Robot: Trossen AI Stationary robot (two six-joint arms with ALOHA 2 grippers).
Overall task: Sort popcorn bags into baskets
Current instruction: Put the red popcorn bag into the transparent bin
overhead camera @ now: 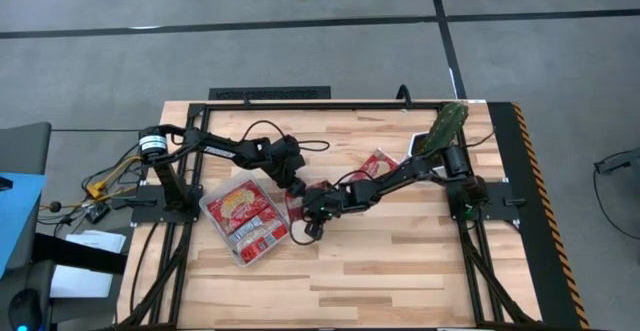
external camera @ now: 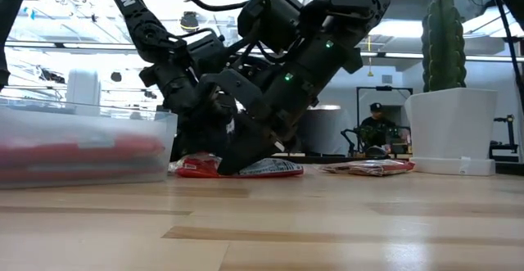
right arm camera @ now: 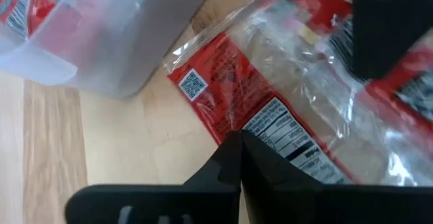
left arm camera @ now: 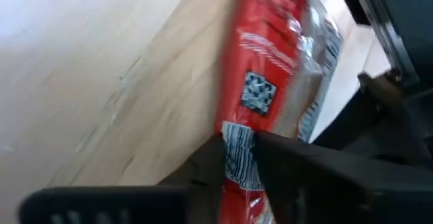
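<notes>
Wood table (overhead camera: 400, 261): both claws pinch popcorn bags beside tub.

Red popcorn bags (right arm camera: 284, 109) with white barcode panels, clear colourless tub (overhead camera: 212, 209), pale wood table (overhead camera: 400, 261)

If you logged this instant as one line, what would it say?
left gripper: closing on popcorn bag | right gripper: shut, on same bag | tub: holds bags | another bag: on table
</notes>
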